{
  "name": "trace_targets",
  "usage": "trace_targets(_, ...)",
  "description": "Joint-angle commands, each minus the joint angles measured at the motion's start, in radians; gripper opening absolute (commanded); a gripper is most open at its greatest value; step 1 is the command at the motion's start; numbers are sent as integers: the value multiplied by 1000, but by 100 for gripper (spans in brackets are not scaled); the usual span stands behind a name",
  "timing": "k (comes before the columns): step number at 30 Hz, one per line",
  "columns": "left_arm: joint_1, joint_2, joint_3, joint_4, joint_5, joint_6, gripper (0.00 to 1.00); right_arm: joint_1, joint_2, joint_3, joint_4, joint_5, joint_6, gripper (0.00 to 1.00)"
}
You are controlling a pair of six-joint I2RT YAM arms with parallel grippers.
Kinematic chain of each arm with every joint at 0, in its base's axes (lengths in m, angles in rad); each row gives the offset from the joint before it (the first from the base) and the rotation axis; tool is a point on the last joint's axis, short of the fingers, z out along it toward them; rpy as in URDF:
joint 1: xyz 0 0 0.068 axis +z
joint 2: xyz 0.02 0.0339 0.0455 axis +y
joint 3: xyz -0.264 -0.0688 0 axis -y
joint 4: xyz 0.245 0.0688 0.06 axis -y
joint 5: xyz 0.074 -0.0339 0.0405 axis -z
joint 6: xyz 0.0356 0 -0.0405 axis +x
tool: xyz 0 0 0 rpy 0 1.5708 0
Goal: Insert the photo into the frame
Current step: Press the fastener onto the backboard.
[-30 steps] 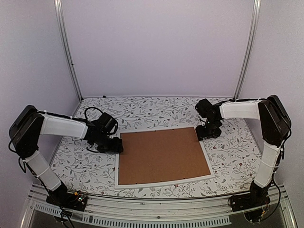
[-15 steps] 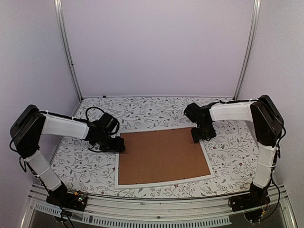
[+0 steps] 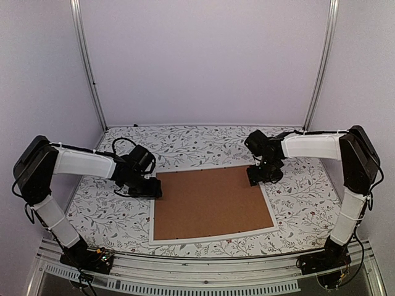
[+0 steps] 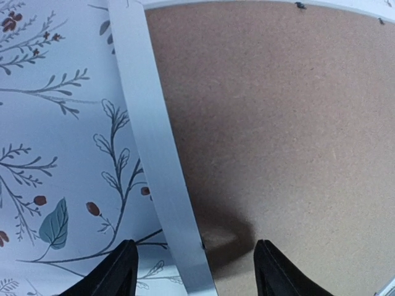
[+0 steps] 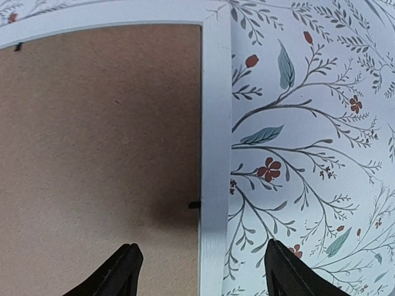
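**Right gripper [image 3: 258,176] swings in over the frame [image 3: 151,222]; photo nowhere in sight**

On the left, the left gripper [image 3: 151,190] sits low at the frame's far left corner. It has crept only a touch inward over the last second. Its wrist camera shows the fingers spread wide across the white left rail, one tip over the flowered tablecloth [image 3: 185,145] and the other over the brown backing board [image 3: 210,200]. It holds nothing.

The frame lies flat in the middle of the table, back side up, and the board fills its opening. The photo does not show in any view. I would guess it is under the board, but I cannot tell.

The real change is on the right. A second ago the right gripper was out over the cloth, just beyond the frame's right rail. It now hangs over the far right corner. Its fingers are wide apart and empty, astride that rail, near a small black tab [image 5: 194,204] on the rail's inner edge.

With both arms at opposite far corners, this looks to me like a closing step: pressing the board down or turning the tabs.
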Motion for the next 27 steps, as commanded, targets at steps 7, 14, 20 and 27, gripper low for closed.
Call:
trace_targets(7, 44, -43, 53, -57, 10, 36, 57, -32, -100, -66, 97, -153, -48, 73)
trace_targets(14, 93, -94, 38, -94, 10, 49, 46, -33, -92, -87, 111, -159, -51, 73)
trace_targets(20, 103, -83, 39, -105, 10, 55, 46, -34, -86, -91, 116, -159, -55, 73)
trace_targets(27, 100, -62, 36, -103, 10, 53, 47, -38, -81, -99, 119, -161, -58, 73)
